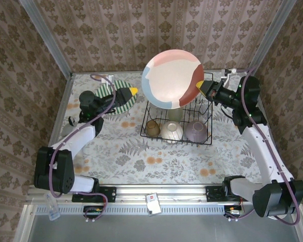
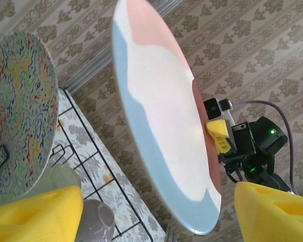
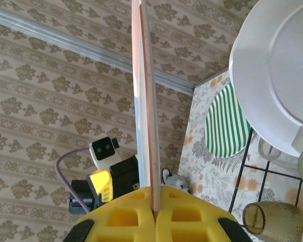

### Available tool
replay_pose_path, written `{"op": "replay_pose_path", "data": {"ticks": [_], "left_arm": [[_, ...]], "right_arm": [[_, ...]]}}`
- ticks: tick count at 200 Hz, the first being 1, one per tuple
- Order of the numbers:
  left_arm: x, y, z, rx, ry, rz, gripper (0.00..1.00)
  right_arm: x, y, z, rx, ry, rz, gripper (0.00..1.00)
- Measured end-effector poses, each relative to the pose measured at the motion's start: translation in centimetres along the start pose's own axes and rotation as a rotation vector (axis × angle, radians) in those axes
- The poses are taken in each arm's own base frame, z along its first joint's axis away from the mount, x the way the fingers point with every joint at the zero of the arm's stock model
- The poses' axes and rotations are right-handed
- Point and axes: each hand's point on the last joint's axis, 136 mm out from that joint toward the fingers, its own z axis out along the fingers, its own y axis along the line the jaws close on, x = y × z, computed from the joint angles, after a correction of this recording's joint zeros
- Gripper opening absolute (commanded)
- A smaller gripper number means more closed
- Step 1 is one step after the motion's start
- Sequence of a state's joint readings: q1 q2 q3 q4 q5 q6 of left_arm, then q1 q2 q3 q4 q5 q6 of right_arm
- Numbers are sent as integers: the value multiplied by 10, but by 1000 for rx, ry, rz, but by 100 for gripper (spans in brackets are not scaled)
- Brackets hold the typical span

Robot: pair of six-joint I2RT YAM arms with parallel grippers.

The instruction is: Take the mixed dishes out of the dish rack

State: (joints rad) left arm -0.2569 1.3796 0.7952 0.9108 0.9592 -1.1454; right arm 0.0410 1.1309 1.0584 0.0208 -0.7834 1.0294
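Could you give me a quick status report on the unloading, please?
Right gripper shut on the large plate, held above the dish rack. Left gripper open, by the striped plate. Brown cup, cream bowl, lavender bowl in rack. Nothing blocking the plate.

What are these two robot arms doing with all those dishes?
They are emptying a dish rack. The right claw is clamped on the rim of a big pink, white and blue plate, holding it up in the air above the rack. The left claw is open, over a green-striped plate that lies on the table left of the rack. In the rack sit a brown cup, a cream bowl, a lavender bowl and a speckled plate.
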Motion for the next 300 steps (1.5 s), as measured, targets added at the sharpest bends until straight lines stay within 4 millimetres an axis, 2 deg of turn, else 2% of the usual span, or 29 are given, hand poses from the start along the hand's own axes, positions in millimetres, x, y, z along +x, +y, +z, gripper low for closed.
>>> {"op": "replay_pose_path", "data": {"ticks": [58, 129, 176, 204, 212, 221, 237, 249, 276, 300], "left_arm": [[-2, 6, 12, 11, -10, -52, 61], [-7, -5, 19, 45, -38, -70, 20], [-12, -4, 19, 40, -64, -123, 0], [-13, -5, 17, 30, -77, -142, 0], [-14, -6, 16, 25, -82, -145, 0], [-13, -7, 14, 21, -87, -148, 0], [-14, -8, 12, 15, -101, -141, 0], [-14, -6, 9, 3, -117, -143, 0], [-29, 9, -3, -51, -189, -154, 0], [-56, 27, -29, -127, -294, -160, 0]], "right_arm": [[10, 10, 9, -53, 45, -11, 0], [15, 12, 16, -73, 69, -16, 0], [14, 11, 20, -82, 71, -41, 0], [13, 12, 22, -89, 70, -56, 0], [14, 12, 23, -90, 72, -57, 10], [14, 11, 24, -90, 75, -55, 28], [16, 11, 25, -90, 81, -48, 72], [17, 11, 25, -90, 83, -52, 99], [21, 5, 22, -54, 85, -73, 100], [26, 2, 15, -2, 71, -107, 100]]}}
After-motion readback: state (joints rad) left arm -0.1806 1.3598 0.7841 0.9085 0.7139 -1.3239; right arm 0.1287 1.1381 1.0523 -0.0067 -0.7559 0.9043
